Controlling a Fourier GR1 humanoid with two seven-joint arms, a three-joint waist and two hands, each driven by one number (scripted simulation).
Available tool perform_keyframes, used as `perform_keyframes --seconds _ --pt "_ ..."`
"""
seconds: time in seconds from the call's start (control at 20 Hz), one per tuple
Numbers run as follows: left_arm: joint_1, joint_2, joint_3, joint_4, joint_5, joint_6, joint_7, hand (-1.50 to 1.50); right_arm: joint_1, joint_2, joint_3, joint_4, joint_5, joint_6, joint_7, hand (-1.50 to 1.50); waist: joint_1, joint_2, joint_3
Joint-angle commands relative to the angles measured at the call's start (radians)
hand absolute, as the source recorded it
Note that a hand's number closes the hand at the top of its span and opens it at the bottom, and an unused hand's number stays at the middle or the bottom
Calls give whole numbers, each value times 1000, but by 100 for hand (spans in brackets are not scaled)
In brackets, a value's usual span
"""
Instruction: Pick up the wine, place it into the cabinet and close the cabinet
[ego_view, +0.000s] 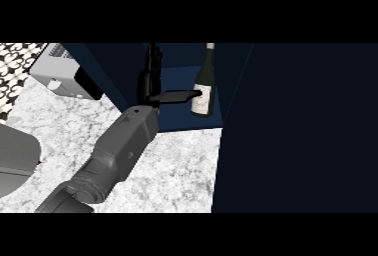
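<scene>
At seven o'clock a grey forearm (111, 155) rises off the marbled bench (170, 165) and runs toward one o'clock, into the open cabinet (177, 120). Which arm it is I can only judge: it enters left of centre, so probably the left. The other hand is nowhere in view.

Past the forearm, the black hand (159, 90) sits inside the cabinet, its fingers straight up toward twelve o'clock and the thumb (177, 96) stretched flat toward three o'clock. The thumb's tip touches or nearly touches the wine (202, 97) at its label; no fingers curl round the bottle, so the hand looks released, more steadying or letting go than carrying.

The wine stands on the cabinet's blue floor at the right of the opening, just beside the dark door (295, 130). Its long axis is upright, appearing as a line from six to twelve o'clock, neck toward twelve. Standing it well inside likely leaves the door free to swing shut, a step not yet done.

Far off at ten o'clock, a white appliance (63, 72) rests on the bench.
</scene>
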Motion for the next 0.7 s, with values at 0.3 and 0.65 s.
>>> perform_keyframes --seconds 0.3,0.65 --pt "257 1 -292 -302 175 92 68 -150 38 -21 -29 -62 0 -11 18 -150 40 -16 1" --pt "457 1 -560 -699 205 346 107 -150 75 -26 -22 -95 21 -15 12 -150 74 -15 1"
